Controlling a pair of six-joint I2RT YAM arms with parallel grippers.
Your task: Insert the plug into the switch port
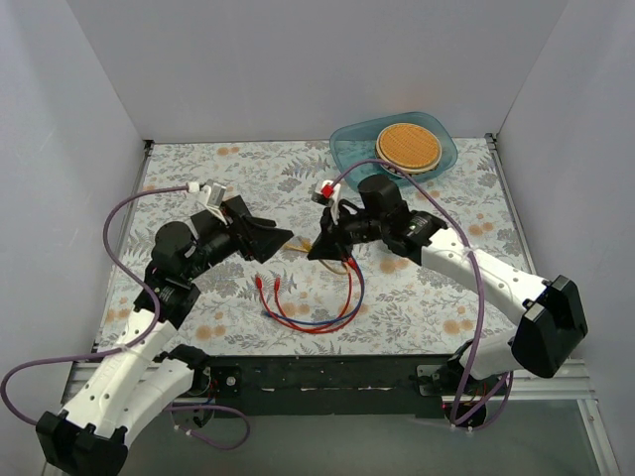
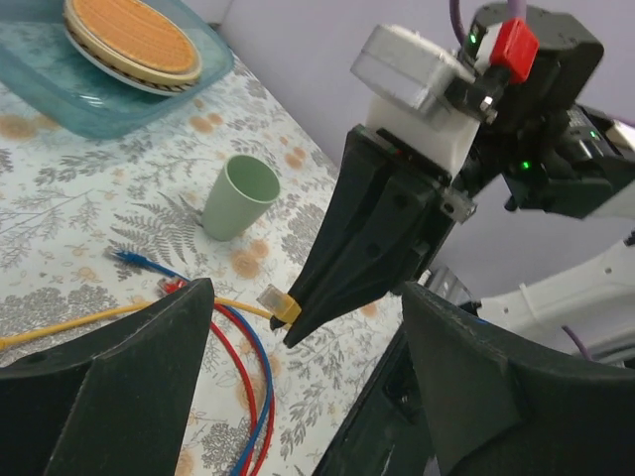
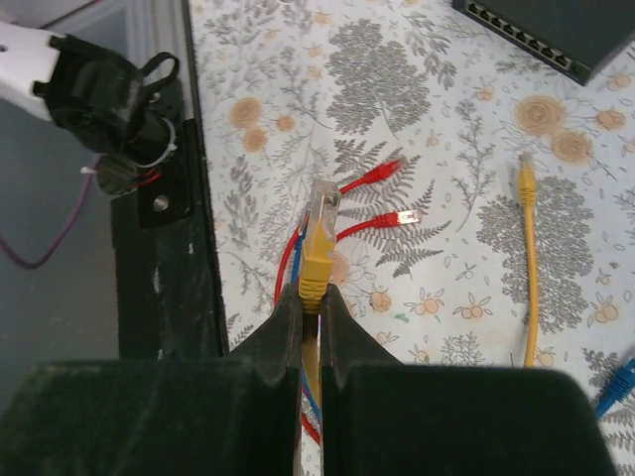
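Observation:
My right gripper [image 3: 311,297] is shut on a yellow plug [image 3: 319,233] and holds it above the table, clear tip pointing forward. In the left wrist view the plug [image 2: 273,299] sticks out of the right gripper's [image 2: 298,322] black tips. The switch [image 3: 556,30], a flat black box with a row of ports along its edge, lies at the top right of the right wrist view. I cannot make it out in the top view. My left gripper [image 2: 306,293] is open and empty, facing the right gripper [image 1: 316,250] a short way off; in the top view it [image 1: 281,238] is left of it.
Red cables [image 1: 298,307] and a blue one loop on the floral cloth below the grippers. The yellow cable's other plug [image 3: 526,178] lies loose. A green cup [image 2: 238,195] stands behind the right gripper. A teal tray [image 1: 349,149] with a wicker disc is at the back.

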